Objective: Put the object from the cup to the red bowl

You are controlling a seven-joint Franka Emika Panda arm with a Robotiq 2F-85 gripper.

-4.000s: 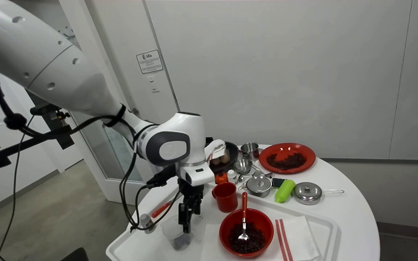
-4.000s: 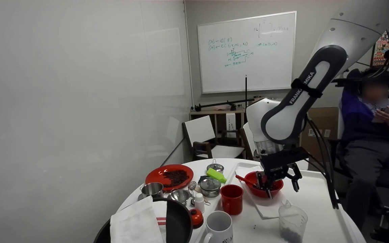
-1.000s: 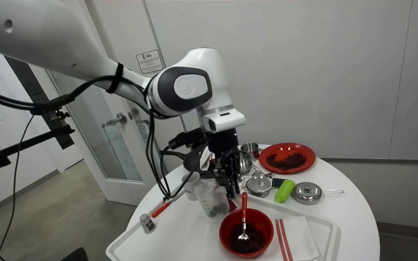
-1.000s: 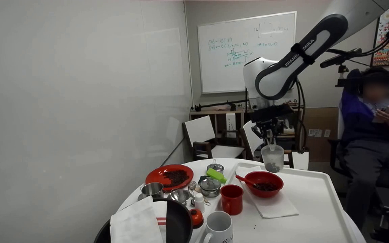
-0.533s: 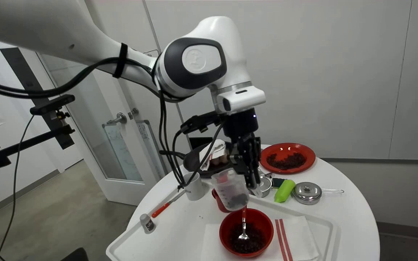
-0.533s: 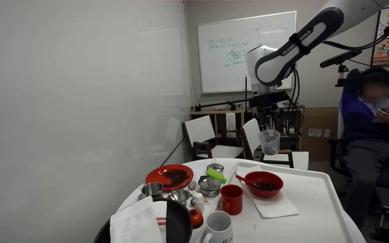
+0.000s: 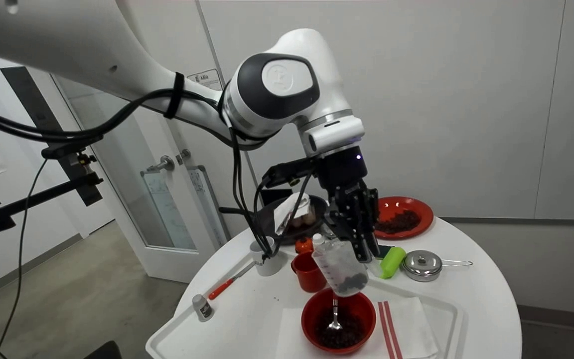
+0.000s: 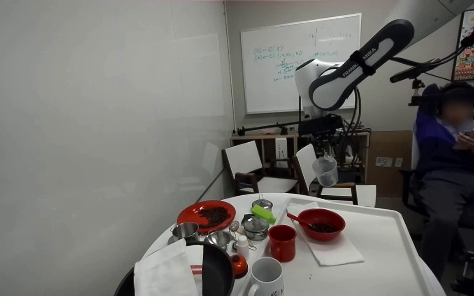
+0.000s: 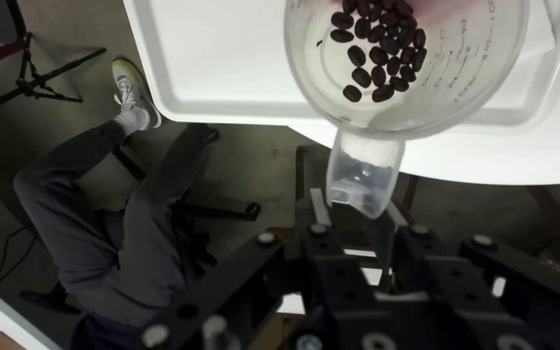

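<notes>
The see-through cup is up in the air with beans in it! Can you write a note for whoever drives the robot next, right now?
End effector: closed on the handle of the see-through cup.
Where: cup in the air, leaning a bit, higher than the red bowl; dark beans in the cup's bottom; spoon in the bowl.
Done: cup gripped, clear of the tray.
Left: tip the beans into the bowl, probably minding the spoon.
Can't tell: whether the bowl's dark bits came from this cup.

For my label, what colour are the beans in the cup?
Very dark brown beans, clearest in the wrist view.
</notes>
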